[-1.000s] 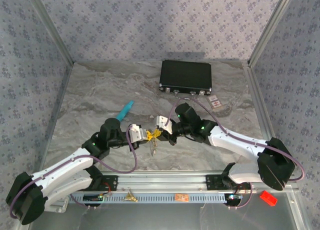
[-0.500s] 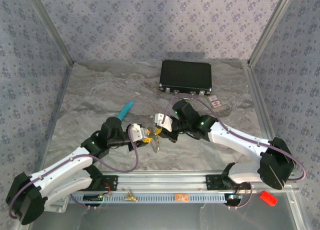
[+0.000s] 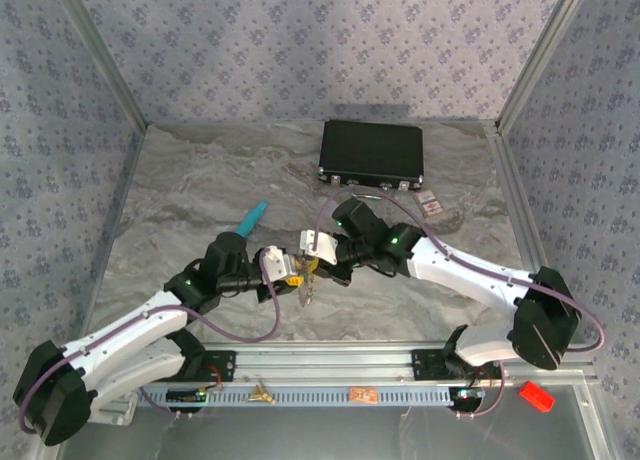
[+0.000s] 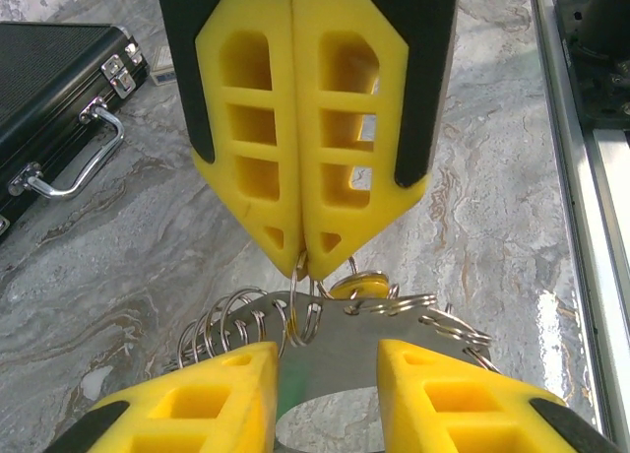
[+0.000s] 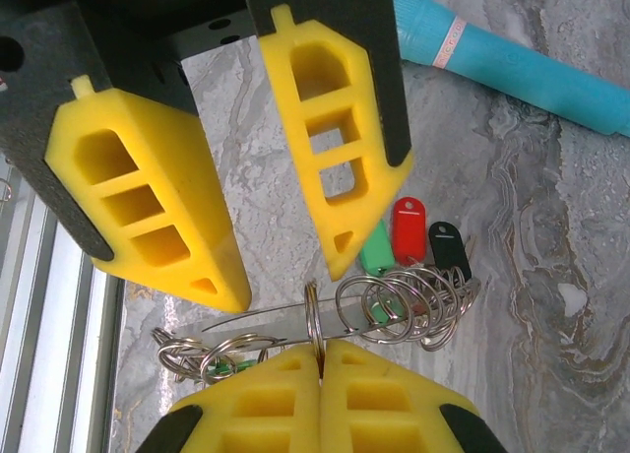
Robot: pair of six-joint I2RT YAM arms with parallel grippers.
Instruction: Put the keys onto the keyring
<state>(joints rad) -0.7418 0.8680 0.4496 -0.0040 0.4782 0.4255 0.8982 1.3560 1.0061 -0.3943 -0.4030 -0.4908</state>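
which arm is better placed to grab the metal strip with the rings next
Left. The left gripper is open with a finger on each side of the metal strip, so it probably only needs to close. The right gripper is shut on a small ring, so it's busy.

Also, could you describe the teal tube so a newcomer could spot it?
Find the black case at the back of the marble table. Left of it and nearer the arms, a slim tube lies flat by the left arm. It is the only teal thing, with a pinkish band.
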